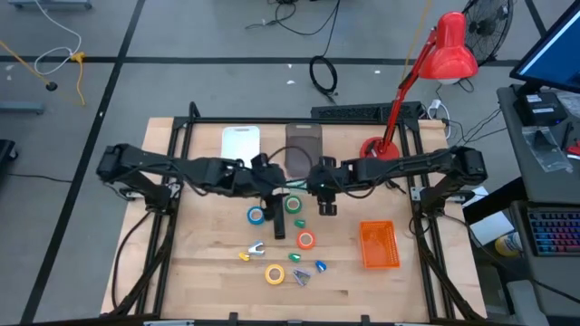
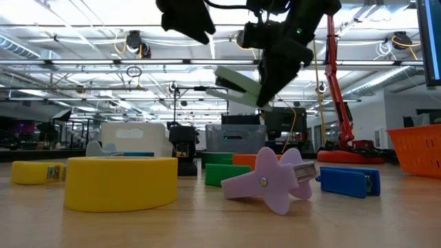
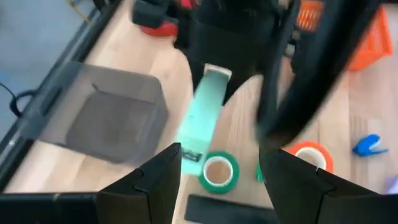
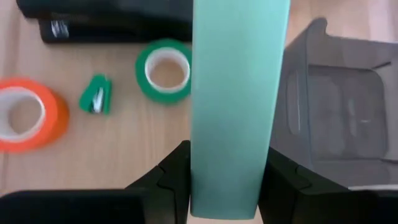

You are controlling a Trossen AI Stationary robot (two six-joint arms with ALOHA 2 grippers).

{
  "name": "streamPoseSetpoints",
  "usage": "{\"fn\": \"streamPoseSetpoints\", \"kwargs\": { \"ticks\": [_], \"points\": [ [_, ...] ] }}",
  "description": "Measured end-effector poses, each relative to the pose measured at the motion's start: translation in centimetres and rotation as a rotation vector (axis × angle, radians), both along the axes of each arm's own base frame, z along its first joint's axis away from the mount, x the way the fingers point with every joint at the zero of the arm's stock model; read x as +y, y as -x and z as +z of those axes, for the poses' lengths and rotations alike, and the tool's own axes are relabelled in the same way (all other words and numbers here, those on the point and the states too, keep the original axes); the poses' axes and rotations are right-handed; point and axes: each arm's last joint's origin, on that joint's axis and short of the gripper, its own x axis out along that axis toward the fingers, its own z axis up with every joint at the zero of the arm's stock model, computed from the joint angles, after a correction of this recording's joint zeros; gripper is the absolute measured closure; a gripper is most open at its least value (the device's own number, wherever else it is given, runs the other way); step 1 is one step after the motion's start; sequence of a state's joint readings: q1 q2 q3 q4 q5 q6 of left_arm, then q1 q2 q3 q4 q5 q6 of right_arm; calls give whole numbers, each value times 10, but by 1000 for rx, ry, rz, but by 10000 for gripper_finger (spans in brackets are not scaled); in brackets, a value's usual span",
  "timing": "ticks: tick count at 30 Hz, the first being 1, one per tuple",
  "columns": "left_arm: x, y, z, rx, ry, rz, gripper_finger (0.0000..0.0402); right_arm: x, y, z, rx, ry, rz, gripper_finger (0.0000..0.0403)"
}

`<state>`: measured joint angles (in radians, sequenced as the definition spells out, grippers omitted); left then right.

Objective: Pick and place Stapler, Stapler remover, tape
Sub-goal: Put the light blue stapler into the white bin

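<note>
- The right gripper (image 4: pixel 227 180) is seen closed on a mint-green stapler (image 4: pixel 236 99), which is clamped between its two dark fingers (image 4: pixel 168 180) and carried clear of the table.
- In the low view the mint-green stapler (image 2: pixel 238 86) is seen tilted in the air, well above the items on the wooden table (image 2: pixel 207 227).
- In the high view the right gripper (image 1: pixel 326 195) is placed near the table's middle, just in front of a grey tray (image 1: pixel 304 149).
- The left gripper (image 1: pixel 272 201) is held over the table's middle, beside the right one; its fingers (image 3: pixel 155 180) are spread apart and nothing is held between them.
- A black stapler (image 1: pixel 279 225) is left lying on the table between the blue tape roll (image 1: pixel 256 215) and the green tape roll (image 1: pixel 294 205).
- The orange tape roll (image 1: pixel 305 240) is found nearer the front, and the yellow tape roll (image 1: pixel 275 273) closest to the front edge.
- A small green staple remover (image 4: pixel 96 99) is seen between the orange tape roll (image 4: pixel 28 115) and the green tape roll (image 4: pixel 163 70).
- A blue staple remover (image 2: pixel 348 180) and a lilac staple remover (image 2: pixel 272 180) are noted lying on the table near the front edge.
- An orange basket (image 1: pixel 379 244) is set at the right side of the table, well apart from the rolls.
- A white tray is laid beside the grey tray, and a red desk lamp (image 1: pixel 435 63) stands at the back right corner.
</note>
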<state>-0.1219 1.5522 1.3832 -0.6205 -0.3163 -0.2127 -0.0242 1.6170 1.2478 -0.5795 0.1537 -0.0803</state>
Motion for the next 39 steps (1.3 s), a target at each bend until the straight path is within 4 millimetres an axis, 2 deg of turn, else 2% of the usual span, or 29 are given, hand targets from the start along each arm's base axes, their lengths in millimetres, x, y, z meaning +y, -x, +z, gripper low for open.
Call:
{"fn": "streamPoseSetpoints", "kwargs": {
  "ticks": [5,12,19,24,31,39],
  "points": [
    [-2,-8,-8,4,57,27,186,1,-1,-1,-8,-78,-18,281],
    [-1,-6,-10,29,65,39,186,5,-3,2,-51,-145,18,281],
    [1,-1,-12,67,77,76,186,18,-4,3,-60,-148,56,281],
    [6,9,-9,109,82,108,186,19,-5,4,-75,-150,56,281],
    [5,6,-4,53,133,99,186,21,-13,9,-174,-167,46,283],
    [2,8,-6,78,128,80,186,22,-13,10,-178,-170,44,283]
  ]
}}
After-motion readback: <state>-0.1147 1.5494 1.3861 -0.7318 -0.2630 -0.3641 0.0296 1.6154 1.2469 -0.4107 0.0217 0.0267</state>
